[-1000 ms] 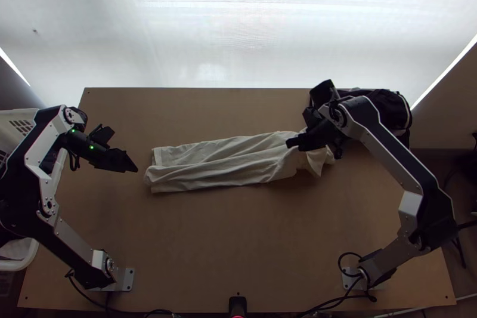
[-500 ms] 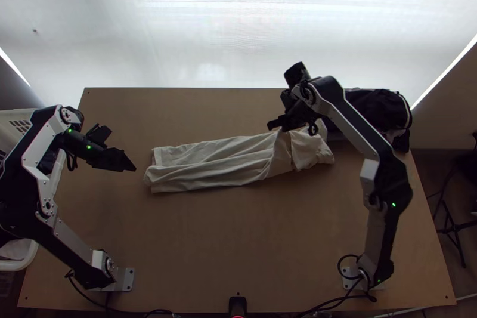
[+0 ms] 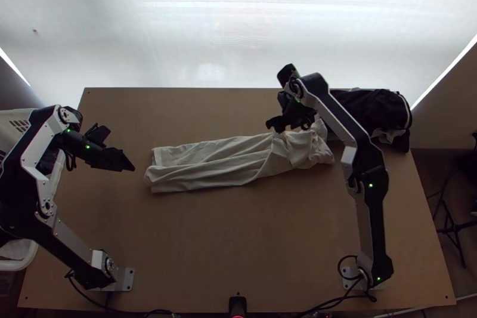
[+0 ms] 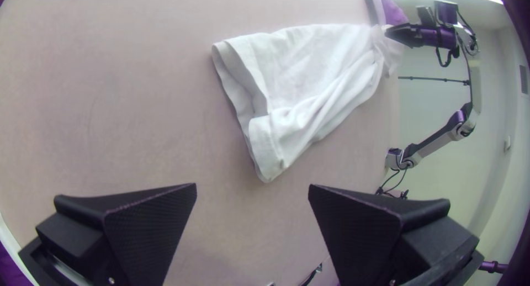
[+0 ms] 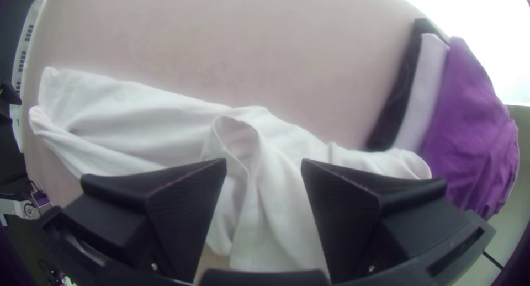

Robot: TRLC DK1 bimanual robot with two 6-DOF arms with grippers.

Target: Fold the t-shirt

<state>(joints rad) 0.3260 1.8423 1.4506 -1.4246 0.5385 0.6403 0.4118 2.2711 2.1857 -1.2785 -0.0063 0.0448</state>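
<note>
One white basket [image 3: 14,116] holds something dark [image 3: 46,164], with left end effector [image 3: 123,161] and right end effector [image 3: 276,125] spread

The robot's arms [image 3: 373,216] have silver-grey links, black joints, small green lights and looping black cables.

The t-shirt [image 3: 208,166] is lying on the table [image 3: 226,246], to the right of the left end effector [image 3: 126,163] and reaching below and past the right end effector [image 3: 274,124]. Clothes [image 3: 372,109] are lying on the table right of the right end effector; a basket [image 3: 16,116] is standing left of the left end effector.
</note>
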